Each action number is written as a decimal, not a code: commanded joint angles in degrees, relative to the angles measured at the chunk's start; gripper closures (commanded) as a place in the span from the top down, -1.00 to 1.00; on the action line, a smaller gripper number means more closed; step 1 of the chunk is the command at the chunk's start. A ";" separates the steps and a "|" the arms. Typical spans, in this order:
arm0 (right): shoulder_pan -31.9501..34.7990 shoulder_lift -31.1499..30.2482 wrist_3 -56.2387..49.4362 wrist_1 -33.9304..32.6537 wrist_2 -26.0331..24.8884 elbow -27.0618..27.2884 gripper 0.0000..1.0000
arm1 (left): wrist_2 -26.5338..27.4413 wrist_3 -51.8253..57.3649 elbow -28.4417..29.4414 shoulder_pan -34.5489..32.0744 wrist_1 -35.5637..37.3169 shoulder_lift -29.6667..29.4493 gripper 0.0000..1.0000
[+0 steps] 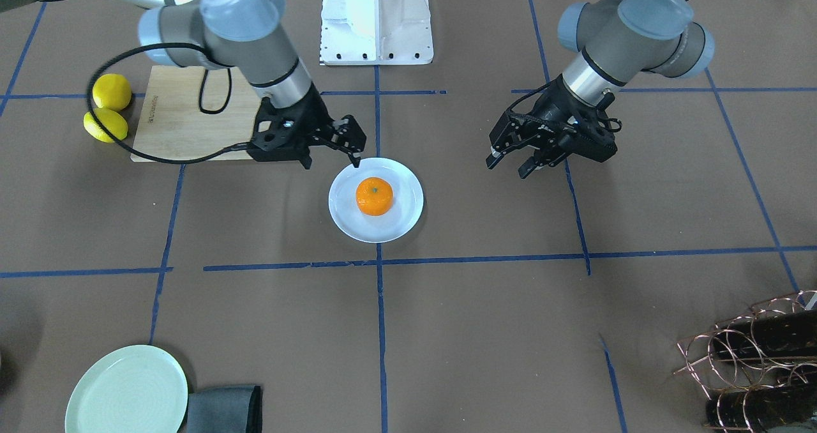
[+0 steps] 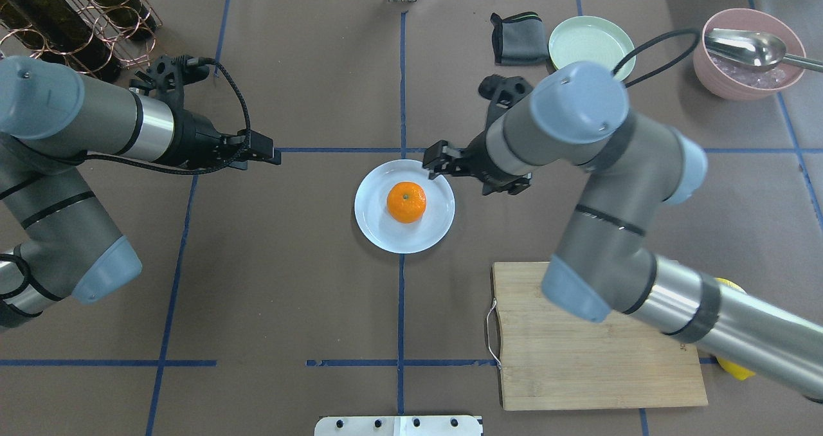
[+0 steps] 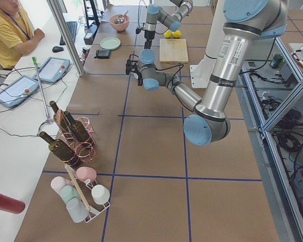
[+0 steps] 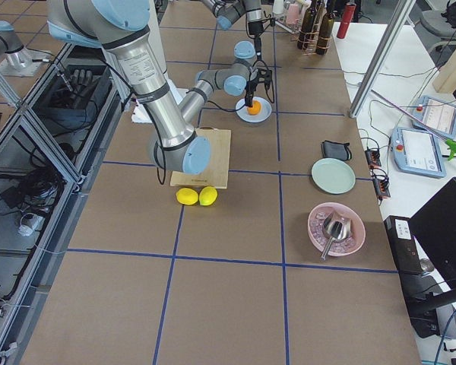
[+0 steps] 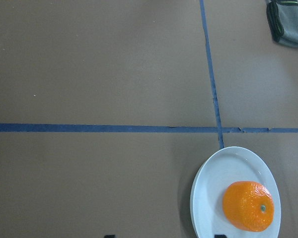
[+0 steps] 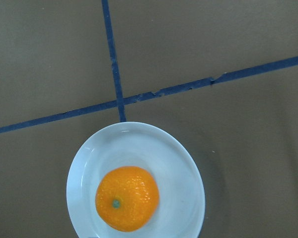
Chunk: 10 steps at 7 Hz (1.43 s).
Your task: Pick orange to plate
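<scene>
The orange (image 1: 374, 196) rests in the middle of the pale bluish-white plate (image 1: 402, 190) at the table's centre. The overhead view shows the same: orange (image 2: 406, 202) on plate (image 2: 379, 224). My right gripper (image 1: 332, 160) hovers at the plate's rim on the robot's side, open and holding nothing, one fingertip just over the rim. My left gripper (image 1: 507, 167) hangs open and empty, well off to the plate's side. In the right wrist view the orange (image 6: 127, 198) lies on the plate (image 6: 179, 168) directly below. The left wrist view catches orange (image 5: 248, 206) and plate (image 5: 208, 198) at its lower right.
A wooden cutting board (image 1: 185, 113) lies behind the right arm, with two yellow lemons (image 1: 112, 91) beside it. A pale green plate (image 1: 126, 391) and a grey cloth (image 1: 223, 409) sit at the operators' edge. A wire bottle rack (image 1: 759, 356) and a pink bowl (image 2: 746, 53) with a spoon occupy corners.
</scene>
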 commanded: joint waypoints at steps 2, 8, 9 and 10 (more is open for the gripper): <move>18.37 -14.67 -19.61 -0.12 17.35 3.09 1.00 | 0.23 20.81 -0.53 -5.60 8.64 4.33 0.46; 45.86 -27.12 -78.36 -13.66 19.80 -10.05 1.00 | -15.95 82.48 6.04 -43.70 25.17 17.99 0.47; 48.44 -27.47 -78.59 -14.01 20.26 -10.53 1.00 | -16.12 85.04 6.40 -44.55 33.28 16.24 0.47; 48.99 -27.56 -78.77 -16.19 20.62 -10.01 1.00 | -16.64 85.15 9.01 -44.47 35.27 16.14 0.71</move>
